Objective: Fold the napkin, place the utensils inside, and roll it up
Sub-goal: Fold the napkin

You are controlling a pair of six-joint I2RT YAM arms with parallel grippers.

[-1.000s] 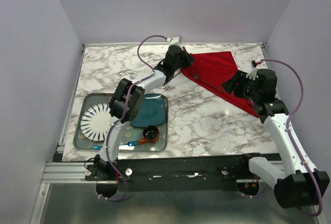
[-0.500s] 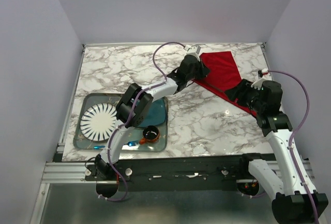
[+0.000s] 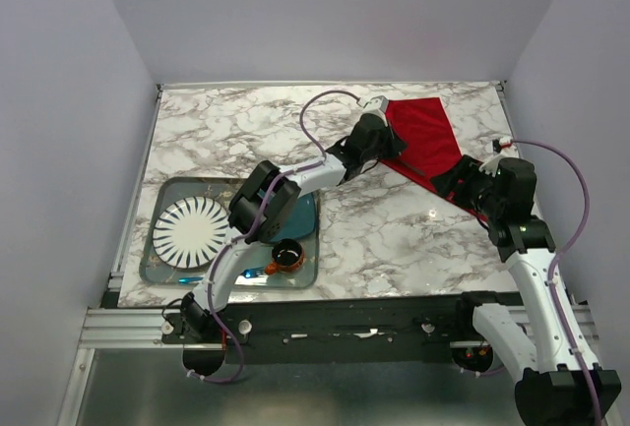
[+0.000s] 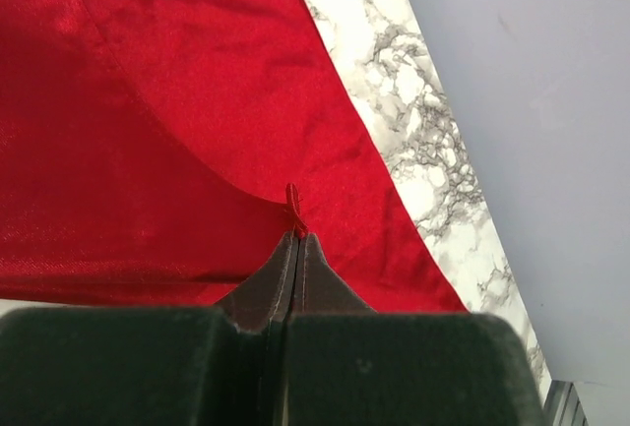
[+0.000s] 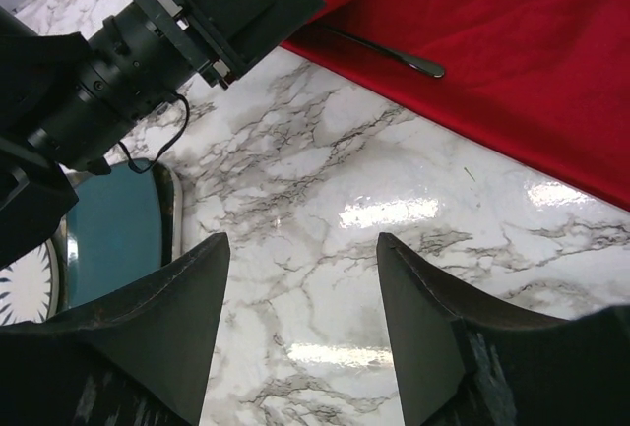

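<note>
Left gripper [image 4: 295, 236] pinches the napkin [image 3: 425, 134], right gripper [image 5: 302, 241] gapes empty
Nearest, a tray [image 3: 157, 254] holds a striped plate [image 3: 187, 231], teal plate [image 3: 297, 212] and dark cup [image 3: 286, 252]; right of the tray, the right jaws stand wide over bare marble; beyond the tray, far right, the fork [image 5: 379, 50] lies on the napkin, its left corner hidden by the left arm, jaws clamped on a fold

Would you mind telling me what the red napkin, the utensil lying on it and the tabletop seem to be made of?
Napkin: soft cloth with a satin sheen; it creases and tents where the left claw pinches it. Utensil: probably polished metal, slim with a bright glint; only the handle shows. Tabletop: glossy marble pattern mirroring lamps; stone or laminate, I cannot tell.
</note>
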